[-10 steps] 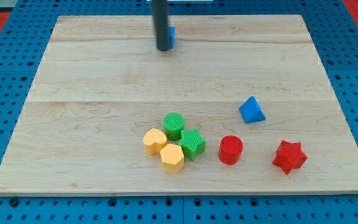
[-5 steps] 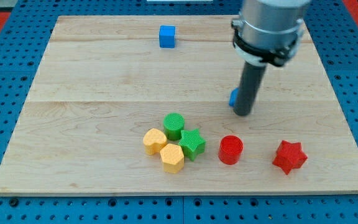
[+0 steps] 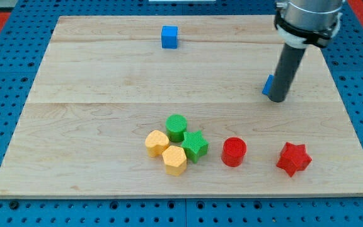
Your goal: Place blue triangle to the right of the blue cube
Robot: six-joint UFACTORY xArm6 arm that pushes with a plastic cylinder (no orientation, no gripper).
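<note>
Wooden desk [image 3: 106, 75]: pale planked board lying on a blue perforated base [image 3: 5, 208].
Blue cube [image 3: 169, 36]: far side of the desk, slightly left of centre, standing alone and well apart from every other block.
Blue triangle [image 3: 268, 85]: right half of the desk, mid-depth, well to the right of the blue cube and nearer than it; only a sliver shows at the rod's left edge, the rest hidden behind the rod.
My tip [image 3: 278, 99]: lower end of the dark rod, down at the desk, touching or just beside the blue triangle on its right; contact cannot be confirmed.
Gripper: none fitted; the arm ends in the plain rod, so no opening or closing state applies.
Green cylinder [image 3: 176, 127]: near centre, at the far end of a tight cluster.
Green star [image 3: 195, 145]: just right of and nearer than the green cylinder.
Yellow blocks: one [image 3: 157, 142] at the cluster's left, one [image 3: 174, 160] at its near edge.
Red cylinder [image 3: 234, 151]: near side, just right of the cluster.
Red star [image 3: 293, 158]: near right, apart from the red cylinder.
</note>
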